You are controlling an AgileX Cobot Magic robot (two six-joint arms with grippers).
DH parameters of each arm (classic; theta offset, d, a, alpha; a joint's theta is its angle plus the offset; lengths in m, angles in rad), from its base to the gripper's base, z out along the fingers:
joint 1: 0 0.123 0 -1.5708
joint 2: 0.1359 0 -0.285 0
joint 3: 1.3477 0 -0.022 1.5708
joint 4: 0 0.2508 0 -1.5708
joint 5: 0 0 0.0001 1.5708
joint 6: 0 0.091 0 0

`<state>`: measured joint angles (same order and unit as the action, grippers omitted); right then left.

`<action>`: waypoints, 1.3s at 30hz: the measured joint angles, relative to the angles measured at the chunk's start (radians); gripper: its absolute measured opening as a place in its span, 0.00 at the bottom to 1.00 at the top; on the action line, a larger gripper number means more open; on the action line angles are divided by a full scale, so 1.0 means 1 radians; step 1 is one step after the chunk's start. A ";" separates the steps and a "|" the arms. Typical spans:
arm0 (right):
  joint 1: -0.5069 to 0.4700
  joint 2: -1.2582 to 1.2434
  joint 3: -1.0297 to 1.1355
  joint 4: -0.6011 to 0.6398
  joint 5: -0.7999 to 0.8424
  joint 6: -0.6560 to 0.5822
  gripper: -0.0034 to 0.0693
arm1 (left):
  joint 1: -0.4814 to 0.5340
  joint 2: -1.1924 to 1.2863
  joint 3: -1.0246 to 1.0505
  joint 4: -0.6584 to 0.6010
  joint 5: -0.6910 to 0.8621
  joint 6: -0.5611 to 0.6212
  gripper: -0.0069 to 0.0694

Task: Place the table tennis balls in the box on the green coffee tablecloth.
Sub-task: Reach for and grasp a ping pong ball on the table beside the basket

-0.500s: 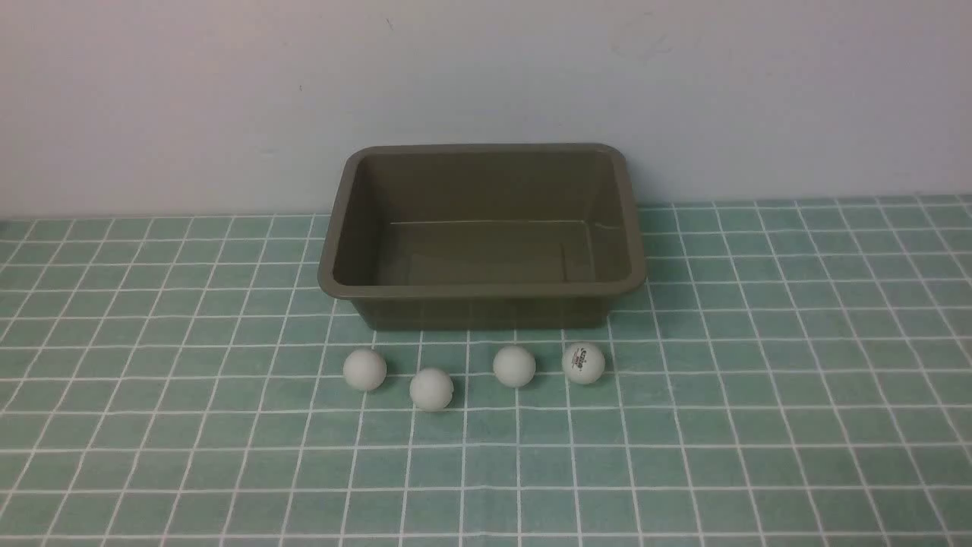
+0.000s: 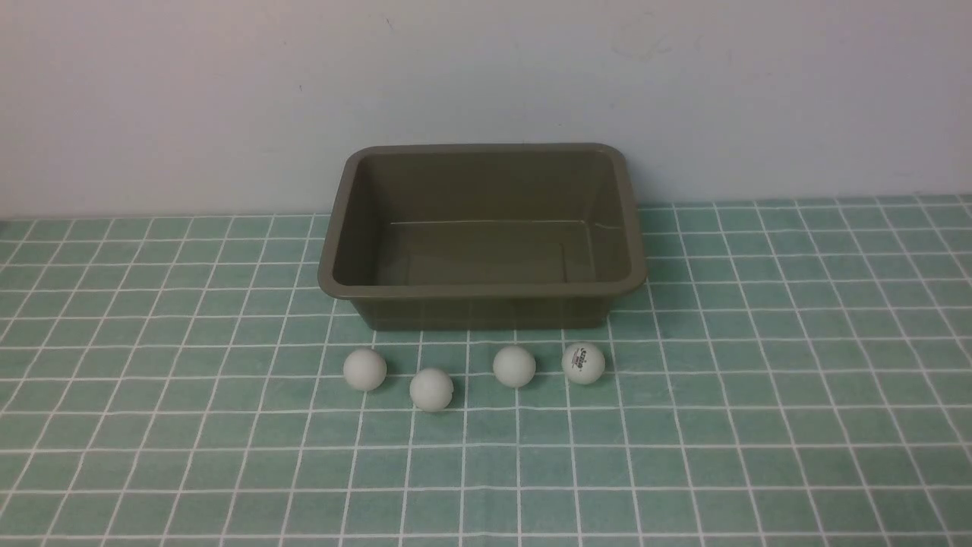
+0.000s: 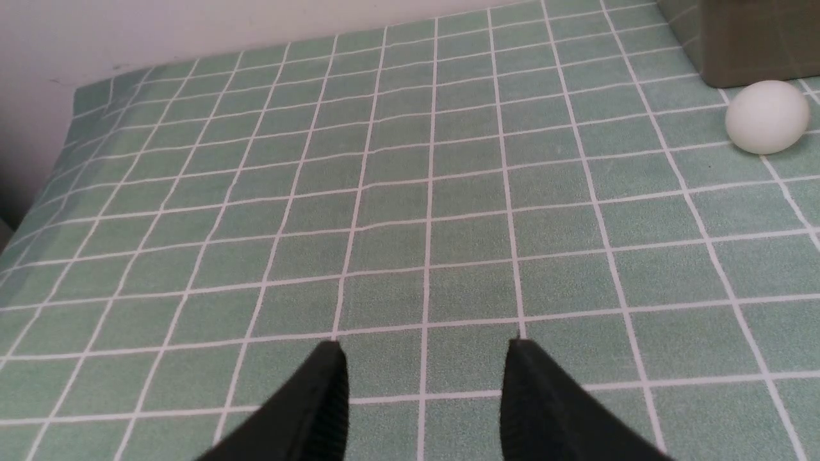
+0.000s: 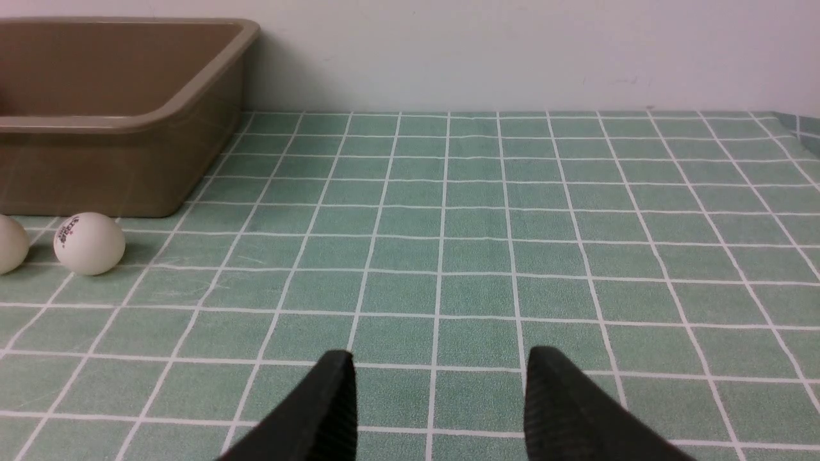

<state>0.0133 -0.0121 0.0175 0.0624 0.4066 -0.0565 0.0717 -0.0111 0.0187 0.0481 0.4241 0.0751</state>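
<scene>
Several white table tennis balls lie in a loose row on the green coffee tablecloth, just in front of the empty olive-brown box. The rightmost ball bears a dark and red logo; the leftmost ball is plain. Neither arm shows in the front view. My left gripper hovers open over bare cloth, far from a plain ball beside the box corner. My right gripper is also open and empty, well off to the side of the logo ball and the box.
A pale wall rises directly behind the box. The cloth's left edge shows in the left wrist view, and its far right corner in the right wrist view.
</scene>
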 joint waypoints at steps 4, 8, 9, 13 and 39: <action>0.000 0.000 0.000 0.000 0.000 0.000 0.51 | 0.000 0.000 0.000 0.000 0.000 0.000 0.48; 0.000 0.000 0.000 0.000 0.000 0.000 0.51 | 0.000 0.000 0.000 0.000 0.000 0.000 0.48; 0.000 0.000 0.000 0.000 0.000 0.000 0.51 | 0.000 0.000 0.000 0.000 0.000 0.000 0.48; 0.000 0.000 0.000 0.000 0.000 0.000 0.51 | 0.000 0.000 0.000 0.000 0.000 0.000 0.48; 0.000 0.027 -0.571 0.083 0.456 0.007 0.51 | 0.000 0.000 0.000 0.000 0.000 0.000 0.48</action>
<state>0.0133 0.0152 -0.5530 0.1450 0.8623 -0.0490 0.0717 -0.0111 0.0187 0.0481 0.4241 0.0751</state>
